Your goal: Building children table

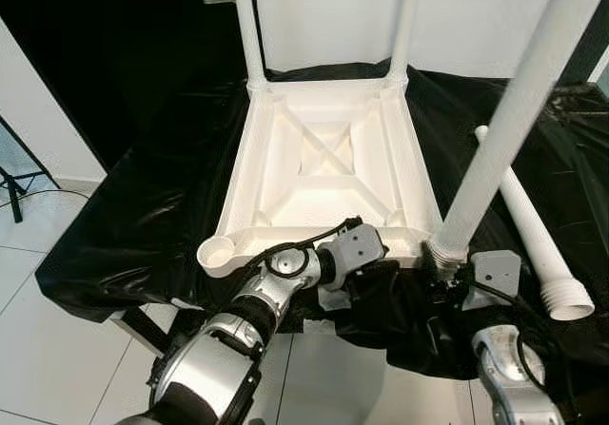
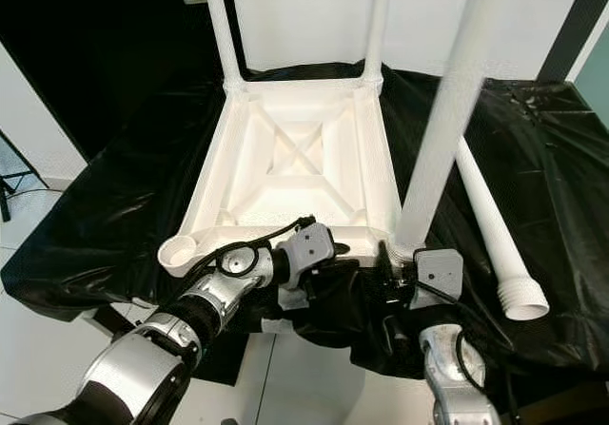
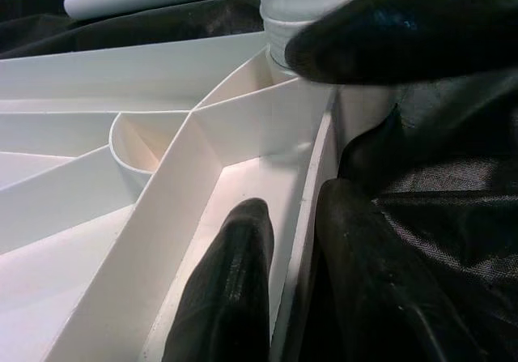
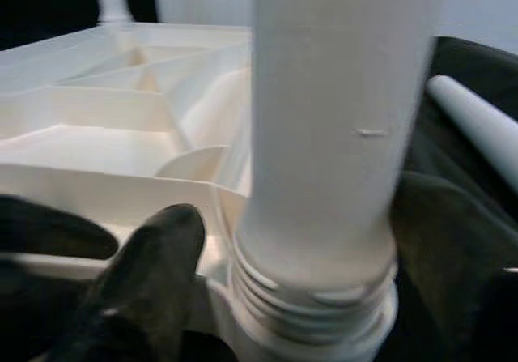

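An upturned white plastic tabletop lies on a bench draped in glossy black sheeting, its ribbed underside facing up, two legs already standing in the far corner sockets. The left gripper pinches the tabletop's near rim, one black finger inside the wall and one outside, narrow and clamped on the thin plastic edge. Just to that gripper's right, the right gripper is around the base of a third leg, a long smooth white tube whose threaded end sits at the near right corner socket; a finger shows on one side of the leg's foot, and whether the grip is tight cannot be told.

A fourth leg lies loose on the sheeting beyond the right gripper, threaded collar toward the robot. To the left of the left gripper, the near left socket stands empty, a shallow round cup.

The parts look like hollow moulded plastic: probably light, stiff and slick, so the tall leg may tip or slip when turned. A hold low on the leg, just above the threads, and on the rim beside the socket looks soundest.
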Tool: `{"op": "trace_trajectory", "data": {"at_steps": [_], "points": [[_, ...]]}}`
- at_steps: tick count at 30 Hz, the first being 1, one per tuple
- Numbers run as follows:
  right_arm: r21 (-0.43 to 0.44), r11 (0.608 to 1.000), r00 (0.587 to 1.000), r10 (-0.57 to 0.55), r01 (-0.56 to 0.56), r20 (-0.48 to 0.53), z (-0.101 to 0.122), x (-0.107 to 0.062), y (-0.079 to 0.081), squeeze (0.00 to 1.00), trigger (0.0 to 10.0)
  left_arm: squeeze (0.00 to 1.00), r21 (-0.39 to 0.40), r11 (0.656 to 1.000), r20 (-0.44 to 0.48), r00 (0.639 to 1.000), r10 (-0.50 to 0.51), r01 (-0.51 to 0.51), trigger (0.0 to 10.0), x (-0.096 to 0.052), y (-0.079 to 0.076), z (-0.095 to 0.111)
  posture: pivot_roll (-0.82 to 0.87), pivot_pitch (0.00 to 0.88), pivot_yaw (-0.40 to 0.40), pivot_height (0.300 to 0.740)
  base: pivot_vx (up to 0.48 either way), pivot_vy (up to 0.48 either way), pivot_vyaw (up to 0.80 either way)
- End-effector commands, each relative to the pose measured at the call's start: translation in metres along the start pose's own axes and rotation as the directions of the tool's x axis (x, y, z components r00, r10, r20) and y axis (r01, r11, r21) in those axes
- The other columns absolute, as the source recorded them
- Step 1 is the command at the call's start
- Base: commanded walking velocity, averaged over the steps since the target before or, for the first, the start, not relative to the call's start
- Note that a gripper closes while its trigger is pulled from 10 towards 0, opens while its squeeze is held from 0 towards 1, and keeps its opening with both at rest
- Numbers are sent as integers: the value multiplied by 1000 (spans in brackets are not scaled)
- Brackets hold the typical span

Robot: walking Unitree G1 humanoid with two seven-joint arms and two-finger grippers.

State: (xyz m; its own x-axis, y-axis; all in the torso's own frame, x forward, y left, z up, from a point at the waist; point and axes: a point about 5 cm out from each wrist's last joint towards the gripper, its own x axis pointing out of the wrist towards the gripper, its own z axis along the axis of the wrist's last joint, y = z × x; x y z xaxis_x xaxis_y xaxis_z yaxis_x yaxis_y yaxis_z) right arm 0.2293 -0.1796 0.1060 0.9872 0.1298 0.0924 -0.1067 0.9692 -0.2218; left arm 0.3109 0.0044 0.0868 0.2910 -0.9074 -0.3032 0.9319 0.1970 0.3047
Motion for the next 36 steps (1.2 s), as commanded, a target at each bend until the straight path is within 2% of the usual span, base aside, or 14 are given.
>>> {"op": "trace_trajectory", "data": {"at_steps": [1,3,4,5,13,14,15,18,22,25,28,29,30,36], "points": [[-17,996,996,90,-90,-6,-1,7,0,1000,10000,0,-59,998,-105,994,-31,25,8275,-5,-13,-25,-159,0,56,740,0,0,0],[-17,996,996,90,-90,-6,-1,7,0,1000,10000,0,-59,998,-105,994,-31,25,8275,-5,-13,-25,-159,0,56,740,0,0,0],[-53,993,994,105,-105,1,1,11,-10,725,10000,0,-59,998,-105,994,-32,26,8275,-5,-14,-25,-159,0,56,740,0,0,0],[-81,988,991,133,-132,7,5,17,-19,0,10000,0,-61,998,-105,994,-33,26,8314,-6,-14,-26,-159,0,55,740,0,0,0],[-133,947,955,295,-293,-4,14,29,-27,0,10000,0,-65,998,-103,994,-32,26,8275,-5,-15,-26,-151,0,54,740,0,0,0],[-118,926,934,356,-358,-32,11,29,-24,0,3569,0,-65,998,-101,994,-29,23,8275,-5,-15,-26,-146,0,54,740,0,0,0],[-110,898,905,420,-425,-70,8,28,-23,0,0,0,-67,998,-101,995,-24,17,8275,-6,-14,-26,-143,0,55,740,0,0,0],[-78,842,842,520,-534,-143,3,24,-26,0,0,0,-69,998,-104,994,-15,8,8275,-7,-12,-27,-141,0,57,740,0,0,0],[-62,826,821,543,-560,-176,-1,21,-29,0,0,0,-70,998,-104,994,-13,6,8235,-8,-12,-27,-143,0,55,740,0,0,0],[-34,849,838,514,-528,-183,-4,22,-28,0,0,0,-72,997,-103,995,-12,5,8235,-7,-13,-27,-145,0,55,740,0,0,0],[-4,935,927,352,-355,-127,-6,30,-21,0,0,0,-73,997,-98,995,-13,6,8235,-5,-14,-26,-147,0,52,740,0,0,0],[20,985,981,170,-169,-98,-7,33,-22,0,0,0,-75,997,-96,995,-14,6,8196,-4,-14,-25,-147,0,48,740,0,0,0],[41,998,995,41,-37,-89,-8,34,-23,0,0,0,-75,997,-94,995,-13,6,8196,-4,-15,-25,-147,0,48,740,0,0,0],[20,962,960,-271,273,-74,-11,12,-4,0,0,0,-78,997,-93,995,-22,15,8196,-3,-16,-25,-158,0,58,740,0,0,0]]}}
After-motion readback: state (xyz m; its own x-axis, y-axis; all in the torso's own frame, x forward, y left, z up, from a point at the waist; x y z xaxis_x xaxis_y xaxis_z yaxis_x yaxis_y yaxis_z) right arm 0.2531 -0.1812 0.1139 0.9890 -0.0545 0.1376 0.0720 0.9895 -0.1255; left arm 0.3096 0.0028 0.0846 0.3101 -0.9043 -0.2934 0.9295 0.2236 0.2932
